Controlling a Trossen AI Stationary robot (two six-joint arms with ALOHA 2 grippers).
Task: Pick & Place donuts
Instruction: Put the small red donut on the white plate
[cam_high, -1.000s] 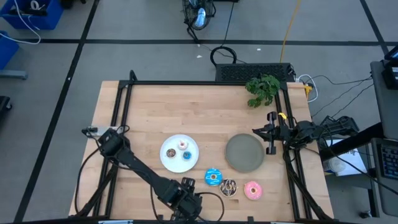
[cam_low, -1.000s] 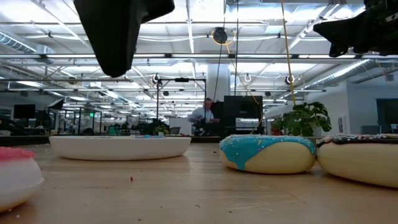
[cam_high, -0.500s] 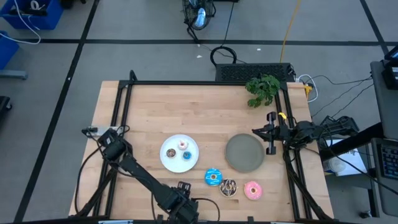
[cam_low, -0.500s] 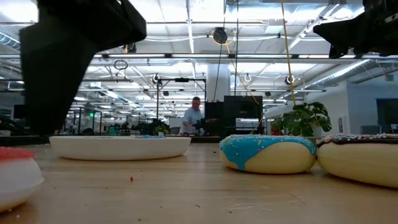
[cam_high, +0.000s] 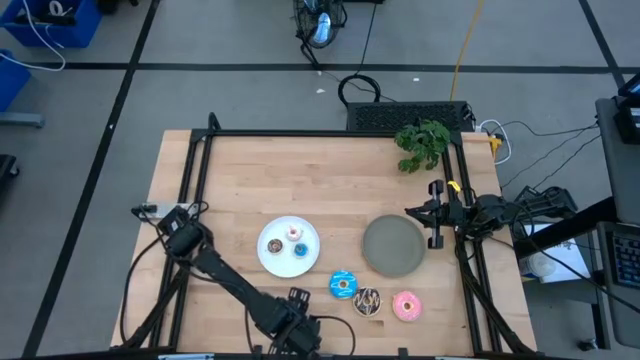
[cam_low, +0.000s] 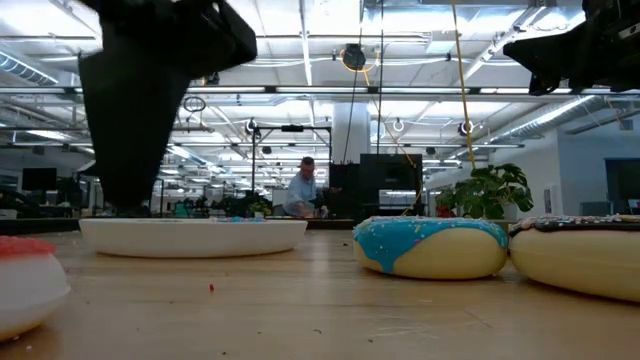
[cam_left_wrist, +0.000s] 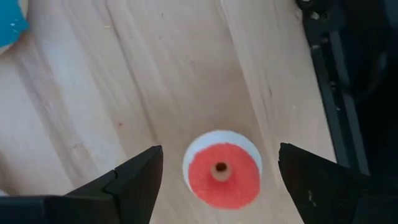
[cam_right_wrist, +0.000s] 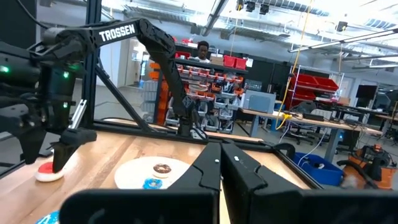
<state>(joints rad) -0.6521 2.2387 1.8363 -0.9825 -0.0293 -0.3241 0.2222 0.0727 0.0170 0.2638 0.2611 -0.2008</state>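
Three small donuts already lie on the white plate. The left gripper hangs wide open, empty, over the small red donut on the counter; the three larger donuts remain off the plates.

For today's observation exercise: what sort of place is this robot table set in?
Probably a large robotics lab or workshop: open ceiling with strip lights, shelving of red parts bins, and workbenches behind the wooden table.
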